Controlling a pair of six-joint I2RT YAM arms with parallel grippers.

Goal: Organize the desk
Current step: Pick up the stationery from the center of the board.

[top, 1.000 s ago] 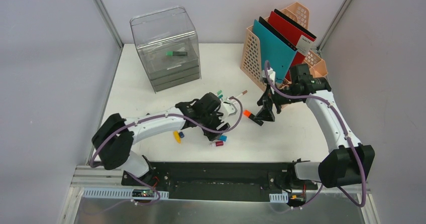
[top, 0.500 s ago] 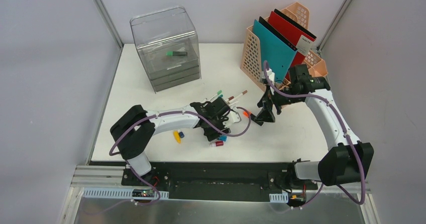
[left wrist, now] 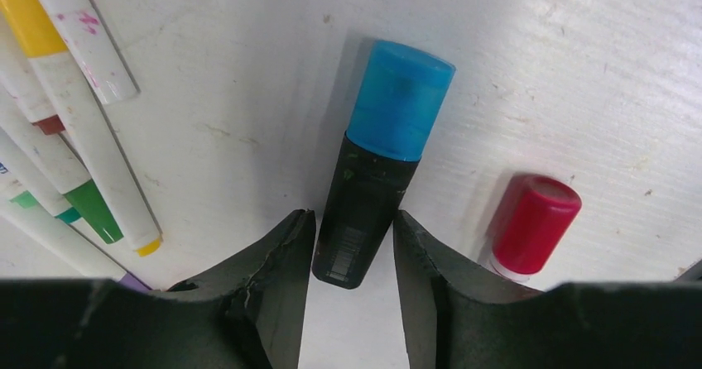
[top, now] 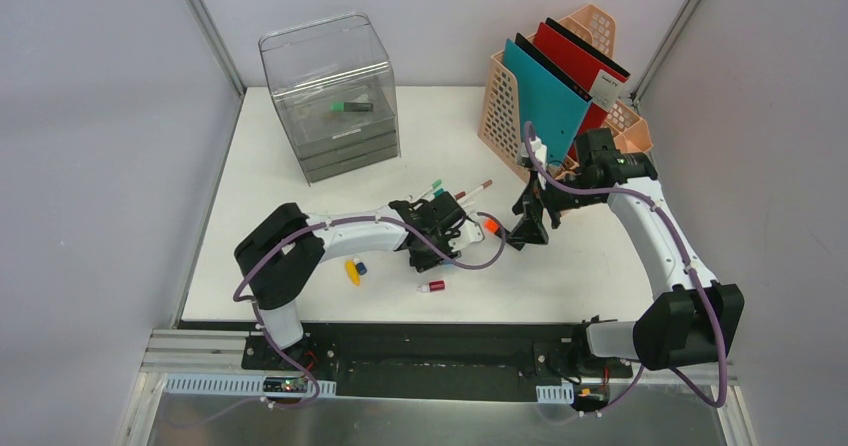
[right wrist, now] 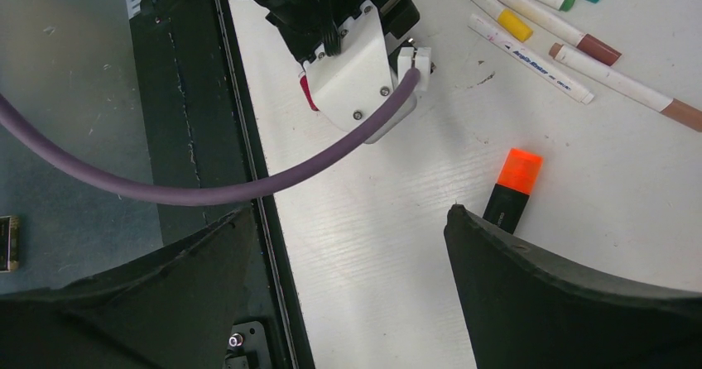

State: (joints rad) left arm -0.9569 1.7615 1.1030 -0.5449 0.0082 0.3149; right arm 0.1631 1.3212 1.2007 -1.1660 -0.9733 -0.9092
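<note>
The white desk (top: 290, 186) holds scattered pens. My left gripper (top: 435, 256) is low over the desk's middle. In the left wrist view its jaws (left wrist: 352, 220) are closing on the black body of a blue-capped highlighter (left wrist: 377, 170) that lies on the desk. A red-capped marker (left wrist: 534, 224) lies just to its right, and it also shows in the top view (top: 432, 286). My right gripper (top: 525, 231) hangs wide open and empty (right wrist: 351, 216). An orange-capped highlighter (right wrist: 513, 191) lies by its right finger.
Several thin felt pens (top: 455, 196) lie in a fan beside the left gripper. A yellow piece (top: 352, 271) lies to its left. A clear drawer unit (top: 330, 96) stands at the back left. A peach file rack (top: 505, 106) with folders stands at the back right.
My left gripper has moved down onto the blue-capped highlighter, which it now hides in the top view. The right arm has hardly moved.
</note>
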